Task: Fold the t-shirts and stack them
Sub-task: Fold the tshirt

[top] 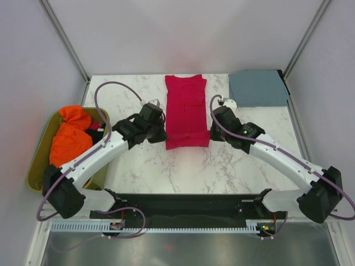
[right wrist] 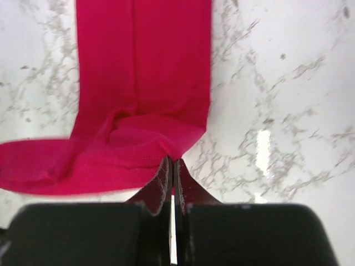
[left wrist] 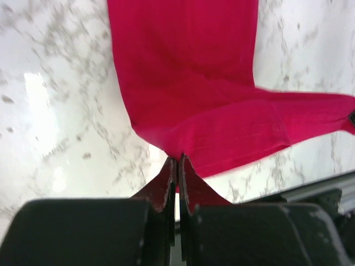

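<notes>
The crimson-red t-shirt [top: 186,111] lies as a long narrow strip on the marble table, its near hem lifted. My left gripper [top: 161,133] is shut on the near left corner of the red t-shirt [left wrist: 188,105]. My right gripper [top: 213,133] is shut on the near right corner of the same shirt [right wrist: 138,94]. Both hold the hem well above the table. The slate blue-grey t-shirt [top: 258,88] lies folded as a rectangle at the far right corner. No white tag shows.
An olive bin [top: 39,160] at the left edge holds orange cloth [top: 71,136]. White walls and metal posts close the back and sides. A black rail [top: 183,202] runs along the near edge between the arm bases.
</notes>
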